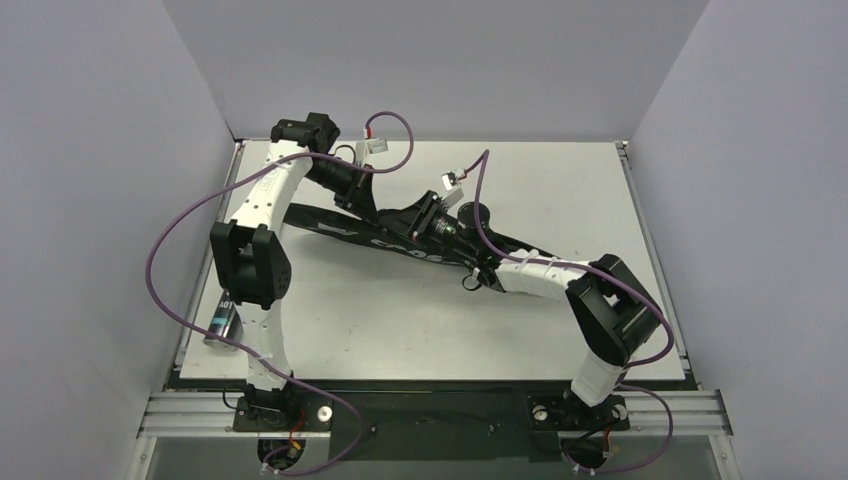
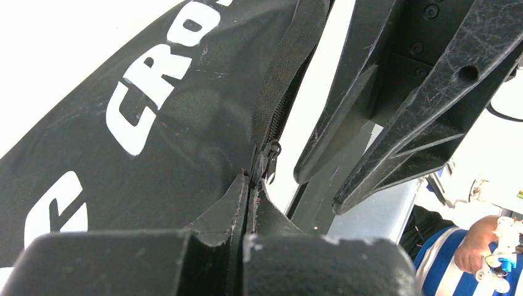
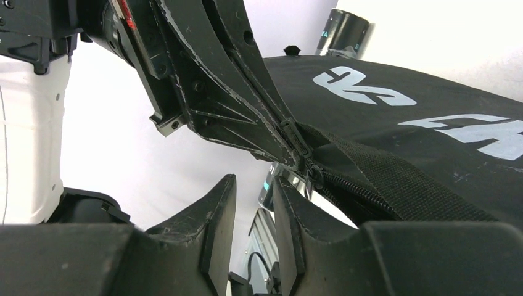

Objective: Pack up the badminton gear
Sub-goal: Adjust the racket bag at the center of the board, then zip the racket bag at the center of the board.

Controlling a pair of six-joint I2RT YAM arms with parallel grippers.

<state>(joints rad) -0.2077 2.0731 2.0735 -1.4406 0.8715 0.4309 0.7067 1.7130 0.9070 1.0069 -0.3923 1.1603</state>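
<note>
At the table's [image 1: 560, 190] left edge, partly behind the left arm, the long black tube with teal print [image 1: 222, 320] lay outside the bag, so by my reading it was not yet packed. No rackets or shuttlecocks showed anywhere; they were probably inside already, though that could not be seen. The left arm reached far over and bent back down. The left gripper [image 2: 248, 191] was pressed together, pinching the bag's zipper edge just below the zipper slider [image 2: 269, 154]. The black "CROSSWAY" racket bag [image 1: 340, 232] lay slantwise across the middle of the table. From the right, the other arm stretched low over the bag. The right gripper [image 3: 254, 185] had its fingers slightly spread, nothing between them, just short of the slider. Whether the zip was being closed, I could not tell.
</note>
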